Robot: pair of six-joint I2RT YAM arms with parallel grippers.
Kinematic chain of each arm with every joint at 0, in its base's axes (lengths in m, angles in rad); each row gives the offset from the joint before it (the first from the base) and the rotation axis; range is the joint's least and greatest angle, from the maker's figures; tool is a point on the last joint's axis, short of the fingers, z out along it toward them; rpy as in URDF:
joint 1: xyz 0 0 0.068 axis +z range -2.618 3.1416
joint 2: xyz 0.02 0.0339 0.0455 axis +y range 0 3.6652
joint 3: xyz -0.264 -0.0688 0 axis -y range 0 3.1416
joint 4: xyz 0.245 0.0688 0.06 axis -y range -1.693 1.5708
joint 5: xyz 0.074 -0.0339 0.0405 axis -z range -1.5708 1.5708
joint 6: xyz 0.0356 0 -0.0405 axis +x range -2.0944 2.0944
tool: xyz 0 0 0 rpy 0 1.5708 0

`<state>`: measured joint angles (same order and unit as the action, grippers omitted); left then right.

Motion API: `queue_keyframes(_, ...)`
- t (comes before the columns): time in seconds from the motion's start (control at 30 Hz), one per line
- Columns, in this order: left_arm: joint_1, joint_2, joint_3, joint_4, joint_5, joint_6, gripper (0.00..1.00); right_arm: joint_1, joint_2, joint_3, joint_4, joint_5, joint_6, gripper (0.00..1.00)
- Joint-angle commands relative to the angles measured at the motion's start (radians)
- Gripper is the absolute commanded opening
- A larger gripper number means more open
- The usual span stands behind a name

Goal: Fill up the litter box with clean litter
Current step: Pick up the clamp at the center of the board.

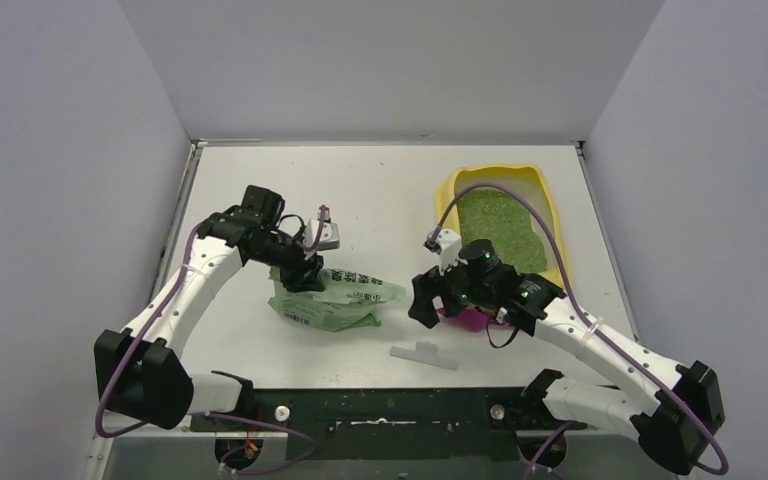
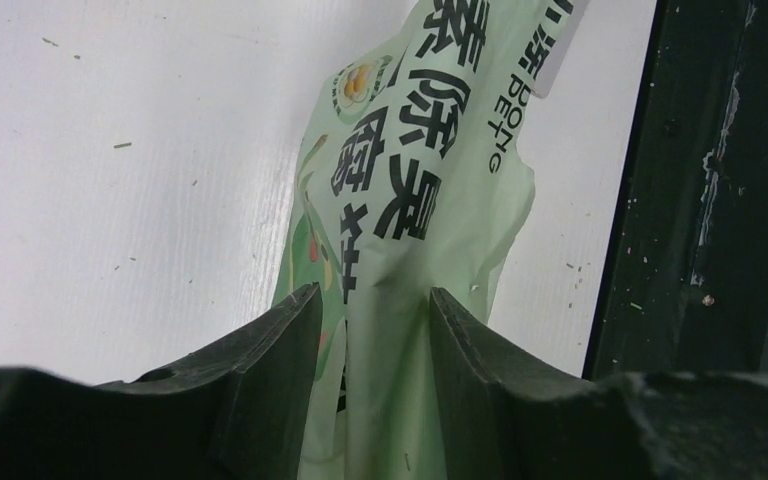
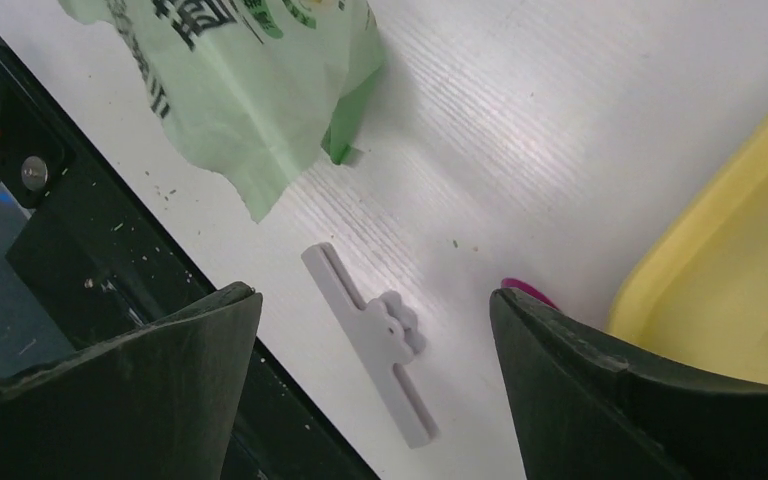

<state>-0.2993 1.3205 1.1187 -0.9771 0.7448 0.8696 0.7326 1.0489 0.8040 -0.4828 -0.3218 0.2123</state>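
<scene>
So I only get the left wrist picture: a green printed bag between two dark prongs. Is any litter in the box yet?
Observer: Yes. The overhead view shows green litter spread inside the yellow litter box, far right.
Operator: What is the other arm doing?
Observer: The right gripper is open and holds nothing; a small white plastic piece lies below it.
Operator: Is there a scoop?
Observer: A magenta scoop sits at the box's near end, partly hidden under the right arm.

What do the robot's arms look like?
The left arm and right arm have white tube-like links, black joints and looping purple cables. The left end effector and right end effector have black wedge-shaped fingers. The right wrist shows green lights.
</scene>
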Motion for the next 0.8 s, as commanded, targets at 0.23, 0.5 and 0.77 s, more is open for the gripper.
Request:
queue_keyframes(0.23, -0.035, -0.044, 0.085, 0.094, 0.022, -0.111, 0.49, 0.019, 0.054, -0.239, 0.259, -0.044, 0.227, 0.74)
queue_keyframes(0.5, -0.036, -0.148, 0.035, 0.213, 0.043, -0.174, 0.58, 0.082, 0.179, -0.279, 0.359, -0.008, 0.233, 0.67)
queue_keyframes(0.77, -0.037, -0.174, 0.013, 0.232, 0.014, -0.188, 0.59, 0.117, 0.265, -0.263, 0.379, -0.035, 0.199, 0.51)
